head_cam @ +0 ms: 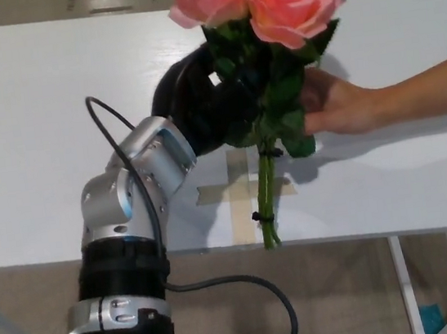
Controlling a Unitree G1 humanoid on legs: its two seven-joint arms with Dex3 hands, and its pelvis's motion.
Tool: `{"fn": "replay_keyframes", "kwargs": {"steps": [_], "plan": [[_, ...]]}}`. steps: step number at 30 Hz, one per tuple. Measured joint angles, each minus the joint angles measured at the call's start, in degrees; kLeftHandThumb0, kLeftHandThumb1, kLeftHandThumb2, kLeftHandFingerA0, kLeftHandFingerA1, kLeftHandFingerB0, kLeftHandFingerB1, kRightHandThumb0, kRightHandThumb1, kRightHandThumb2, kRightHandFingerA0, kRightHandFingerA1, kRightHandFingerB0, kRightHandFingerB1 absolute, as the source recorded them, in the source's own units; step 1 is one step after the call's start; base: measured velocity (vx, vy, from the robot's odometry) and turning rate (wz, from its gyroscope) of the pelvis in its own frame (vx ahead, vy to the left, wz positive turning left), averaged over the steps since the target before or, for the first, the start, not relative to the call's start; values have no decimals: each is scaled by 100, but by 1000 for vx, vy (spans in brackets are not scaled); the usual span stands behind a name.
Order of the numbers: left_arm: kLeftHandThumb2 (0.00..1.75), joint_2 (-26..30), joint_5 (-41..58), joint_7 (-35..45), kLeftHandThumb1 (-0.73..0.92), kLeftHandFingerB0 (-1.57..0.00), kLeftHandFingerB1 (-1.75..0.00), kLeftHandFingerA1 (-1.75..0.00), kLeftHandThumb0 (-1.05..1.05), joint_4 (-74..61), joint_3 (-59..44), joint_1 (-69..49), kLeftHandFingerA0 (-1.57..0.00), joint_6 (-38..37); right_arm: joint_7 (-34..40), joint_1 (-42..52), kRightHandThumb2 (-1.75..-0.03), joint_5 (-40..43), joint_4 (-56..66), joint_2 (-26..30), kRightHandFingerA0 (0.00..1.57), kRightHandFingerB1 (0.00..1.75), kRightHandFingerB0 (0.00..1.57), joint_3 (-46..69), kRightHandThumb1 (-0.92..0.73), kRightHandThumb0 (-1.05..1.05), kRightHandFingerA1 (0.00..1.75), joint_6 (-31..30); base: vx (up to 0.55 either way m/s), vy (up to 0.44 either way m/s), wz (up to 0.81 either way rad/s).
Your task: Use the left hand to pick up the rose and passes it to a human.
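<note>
We see the left hand (202, 100) w/ fingers closed round the rose (265, 13) stems, bunch held upright above the white table (28, 118). A person's hand (335, 103) touches the leaves from the right.

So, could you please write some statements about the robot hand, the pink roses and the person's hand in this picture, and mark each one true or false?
1. The black left hand holds the bunch of pink roses with green stems raised off the white table. True.
2. The roses lie flat on the table. False: they are upright, blooms on top, stems hanging down.
3. A person's bare hand reaches in from the picture's right, right next to the leaves. True.
4. The cross of beige tape is at the table's far edge. False: it is by the near edge.
5. The robot's right hand holds the stems too. False: it is not in view.
</note>
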State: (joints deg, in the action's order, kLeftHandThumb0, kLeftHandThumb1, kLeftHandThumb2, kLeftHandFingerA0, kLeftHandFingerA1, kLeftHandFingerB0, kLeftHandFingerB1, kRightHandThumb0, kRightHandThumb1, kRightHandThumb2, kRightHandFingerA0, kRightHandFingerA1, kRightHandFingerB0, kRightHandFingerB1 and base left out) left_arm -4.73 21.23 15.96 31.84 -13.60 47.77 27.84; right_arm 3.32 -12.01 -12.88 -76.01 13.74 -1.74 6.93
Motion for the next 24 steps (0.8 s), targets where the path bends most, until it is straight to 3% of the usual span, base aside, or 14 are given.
{"fn": "replay_keyframes", "kwargs": {"steps": [24], "plan": [[71, -63, 11, 19, 83, -82, -94, -128, -11, 713, 294, 258, -98, -650, -18, -52, -62, 3, 11, -49, 64, 38, 49, -13, -71, -32, 42, -2, 0, 0, 0]]}}
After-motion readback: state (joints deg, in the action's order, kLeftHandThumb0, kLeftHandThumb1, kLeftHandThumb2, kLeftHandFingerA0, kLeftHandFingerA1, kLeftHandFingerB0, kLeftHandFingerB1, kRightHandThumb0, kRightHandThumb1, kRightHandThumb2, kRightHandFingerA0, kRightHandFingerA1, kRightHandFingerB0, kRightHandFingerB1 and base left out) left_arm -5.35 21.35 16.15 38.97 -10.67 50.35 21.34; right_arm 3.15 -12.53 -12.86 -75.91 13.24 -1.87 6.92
